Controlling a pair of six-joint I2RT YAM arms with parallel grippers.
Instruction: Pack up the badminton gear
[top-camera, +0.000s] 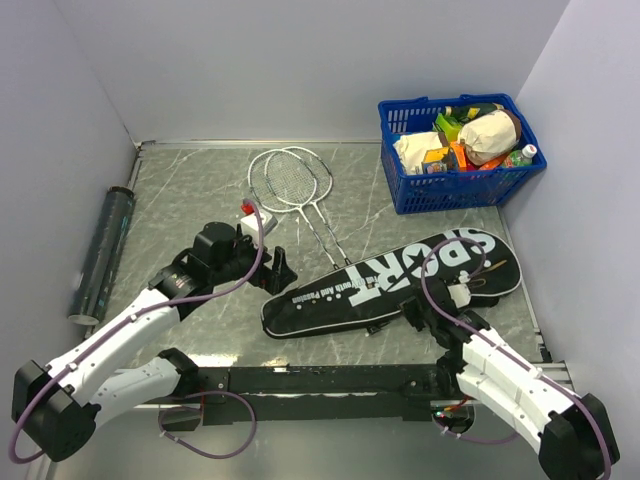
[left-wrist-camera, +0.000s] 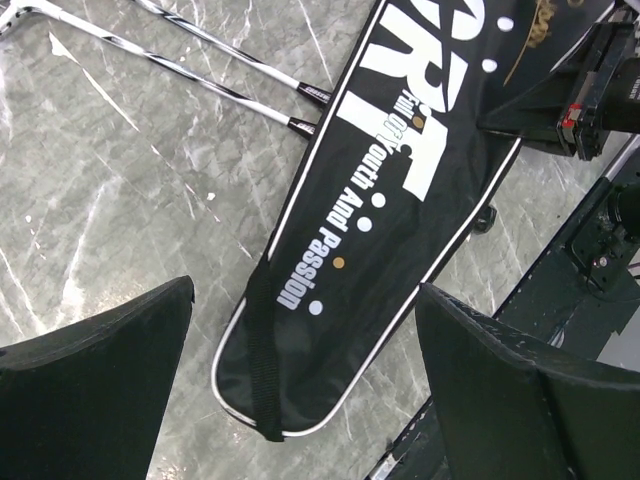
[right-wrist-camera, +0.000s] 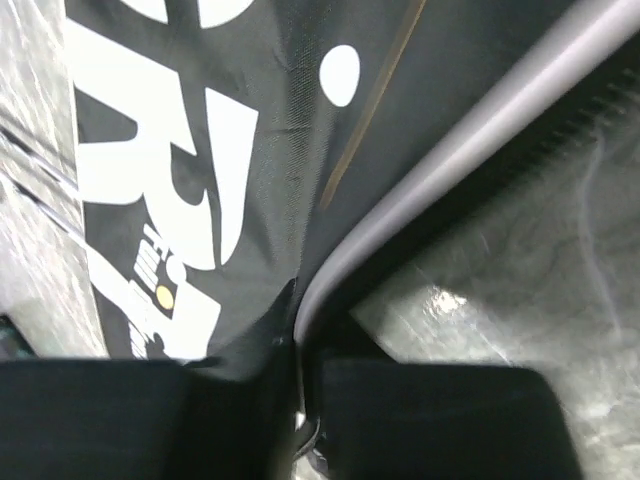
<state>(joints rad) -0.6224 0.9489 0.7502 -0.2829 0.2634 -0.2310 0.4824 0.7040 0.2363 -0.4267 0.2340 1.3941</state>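
Black bag (right-wrist-camera: 260, 150) — edge pinched by right fingers (right-wrist-camera: 130, 420) (left fingers (left-wrist-camera: 90, 380) spread).

black bag (top-camera: 395, 283) flat, rackets (top-camera: 290, 180) overlapping, tube (top-camera: 100, 255) left

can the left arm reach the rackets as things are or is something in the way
Probably yes. The left gripper is open and empty, and the rackets lie mostly uncovered just beyond it. Only their handles run under the bag, so the shafts and heads look free.
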